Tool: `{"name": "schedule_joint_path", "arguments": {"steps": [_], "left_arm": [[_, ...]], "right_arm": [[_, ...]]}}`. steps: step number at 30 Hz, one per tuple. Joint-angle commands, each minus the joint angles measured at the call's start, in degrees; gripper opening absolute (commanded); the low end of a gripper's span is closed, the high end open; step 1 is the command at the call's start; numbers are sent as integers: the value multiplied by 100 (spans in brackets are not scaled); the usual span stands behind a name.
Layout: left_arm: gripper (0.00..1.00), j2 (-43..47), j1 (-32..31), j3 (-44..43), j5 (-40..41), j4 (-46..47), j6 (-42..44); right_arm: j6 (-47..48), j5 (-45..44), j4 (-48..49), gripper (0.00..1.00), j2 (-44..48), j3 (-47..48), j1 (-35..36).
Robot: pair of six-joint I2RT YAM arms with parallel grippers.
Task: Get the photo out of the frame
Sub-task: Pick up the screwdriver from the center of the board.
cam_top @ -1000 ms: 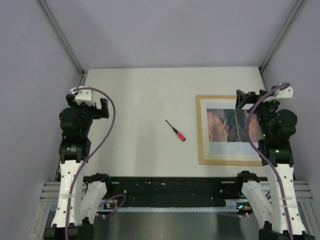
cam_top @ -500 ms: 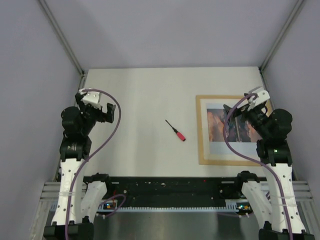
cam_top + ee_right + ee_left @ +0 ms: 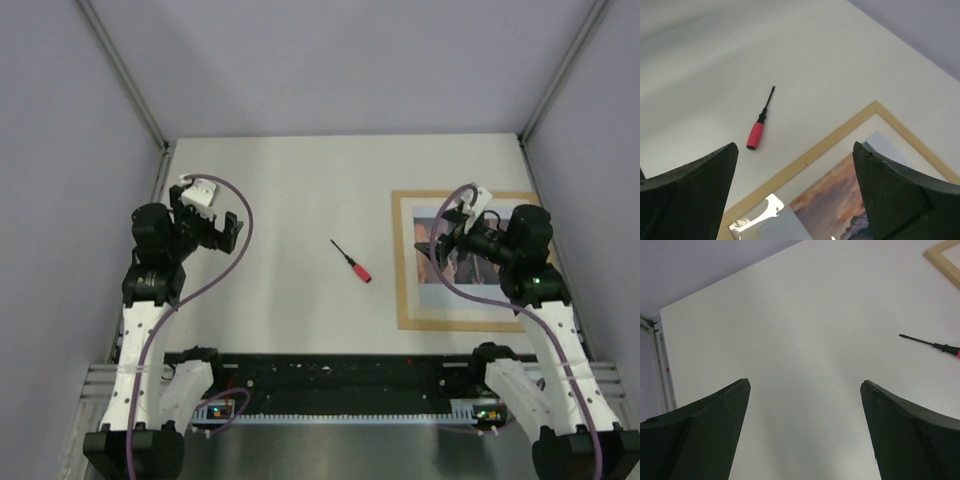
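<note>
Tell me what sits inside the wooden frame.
Inside the frame lies the photo, a white sheet with an orange sunset print. The right arm blocks part of it from above; anything beneath is hidden.

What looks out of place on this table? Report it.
Nothing is spilled or damaged. The frame lies flat and square, the photo inside it. Only a red-handled screwdriver lies loose and diagonal, left of the frame in the top view.

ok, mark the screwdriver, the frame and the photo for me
screwdriver (image 3: pixel 761 119): right wrist view, black collar where the shaft meets the red handle.
frame (image 3: pixel 396 270): top external view, left wooden rail.
photo (image 3: pixel 832 200): right wrist view, orange sky of the print.
</note>
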State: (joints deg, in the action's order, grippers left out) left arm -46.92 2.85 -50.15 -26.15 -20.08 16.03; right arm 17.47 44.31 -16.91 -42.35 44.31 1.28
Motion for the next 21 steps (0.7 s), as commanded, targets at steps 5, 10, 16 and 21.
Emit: {"name": "schedule_joint_path", "arguments": {"steps": [5,10,16,21], "left_arm": [[99,525,-4,259,1146,-137,163],[99,771,5,488,1841,-313,-38],[99,912,5,682,2281,-234,-223],[99,877,14,752,2562,-155,-267]], "right_arm": [[537,-1933,-296,97,-1379,191,2269],[336,-2401,-181,95,-2635,604,2948],[-191,-2709,-155,86,-4253,1386,3255],[-517,-2937,-173,78,-4914,1703,3475]]}}
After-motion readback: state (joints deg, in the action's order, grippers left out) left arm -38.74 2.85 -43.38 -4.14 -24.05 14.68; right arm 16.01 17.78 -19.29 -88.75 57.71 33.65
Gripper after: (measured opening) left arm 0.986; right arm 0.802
